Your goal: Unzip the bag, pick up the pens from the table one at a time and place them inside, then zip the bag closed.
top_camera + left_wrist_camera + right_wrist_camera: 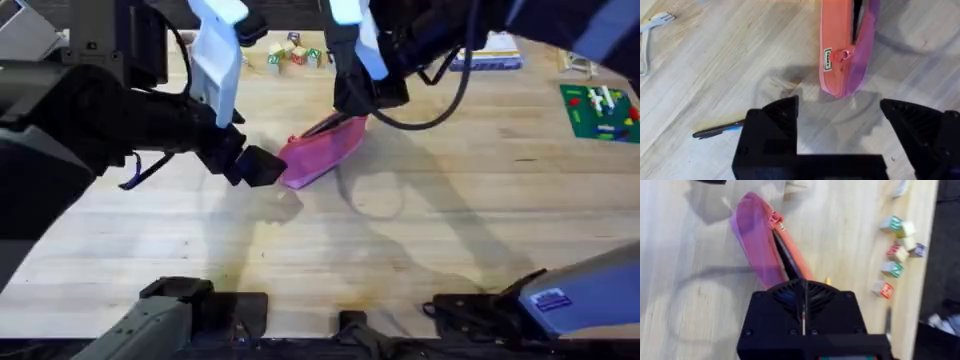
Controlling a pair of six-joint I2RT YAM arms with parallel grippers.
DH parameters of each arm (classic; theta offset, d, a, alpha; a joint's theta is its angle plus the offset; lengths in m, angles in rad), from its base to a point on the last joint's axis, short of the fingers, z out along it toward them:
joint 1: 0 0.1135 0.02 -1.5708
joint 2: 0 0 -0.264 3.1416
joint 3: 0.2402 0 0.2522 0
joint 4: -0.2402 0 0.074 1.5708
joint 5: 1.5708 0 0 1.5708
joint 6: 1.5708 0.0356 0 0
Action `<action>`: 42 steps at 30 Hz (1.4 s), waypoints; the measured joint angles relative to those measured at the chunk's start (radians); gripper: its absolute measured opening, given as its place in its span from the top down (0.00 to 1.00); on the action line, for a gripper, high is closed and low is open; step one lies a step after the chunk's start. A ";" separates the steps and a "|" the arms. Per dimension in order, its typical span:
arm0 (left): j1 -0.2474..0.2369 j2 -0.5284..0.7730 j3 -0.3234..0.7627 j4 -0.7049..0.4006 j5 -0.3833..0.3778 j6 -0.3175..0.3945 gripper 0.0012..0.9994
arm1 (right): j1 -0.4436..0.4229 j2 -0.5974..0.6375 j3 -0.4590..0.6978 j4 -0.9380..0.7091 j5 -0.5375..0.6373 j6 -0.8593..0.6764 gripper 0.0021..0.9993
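The pink bag (322,152) lies mid-table on the wooden table (420,240), its zipper open along most of its length. In the left wrist view the zipper pull (842,54) sits near the bag's (837,70) closer end. My left gripper (255,167) hangs open just short of that end, with nothing between its fingers (777,120). My right gripper (350,105) is shut at the bag's far end, where the bag (757,245) runs under it and shows a dark opening. One dark pen (717,131) lies on the wood beside the left gripper.
Several coloured letter blocks (295,55) sit at the back of the table, also seen from the right wrist as blocks (895,250). A green board (600,110) lies at the far right, with a blue book (490,58) behind the right arm. A white fork (655,22) lies off to the side.
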 joint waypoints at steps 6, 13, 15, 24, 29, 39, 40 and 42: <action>0.000 0.000 0.000 0.000 0.000 0.000 0.01 | -0.022 0.062 0.000 -0.007 -0.062 -0.031 0.97; 0.000 0.000 0.000 0.000 0.000 0.000 0.01 | -0.021 0.079 0.000 -0.015 -0.080 -0.031 0.97; 0.000 0.000 0.000 0.000 0.000 0.000 0.01 | -0.021 0.079 0.000 -0.015 -0.082 -0.032 0.97; 0.000 0.000 0.000 -0.003 0.000 0.000 0.01 | -0.021 0.110 0.000 -0.030 -0.092 -0.032 0.97; 0.000 0.000 0.000 -0.003 0.000 0.000 0.01 | -0.021 0.146 0.000 -0.026 -0.093 -0.032 0.97; 0.000 0.000 0.000 -0.003 0.000 0.000 0.01 | -0.021 0.161 0.001 -0.007 -0.093 -0.032 0.97; 0.000 0.000 0.000 -0.004 0.000 0.000 0.01 | -0.020 0.165 0.001 -0.003 -0.093 -0.032 0.97; 0.000 0.000 0.000 -0.004 0.000 0.000 0.01 | -0.019 0.177 0.001 0.007 -0.094 -0.032 0.97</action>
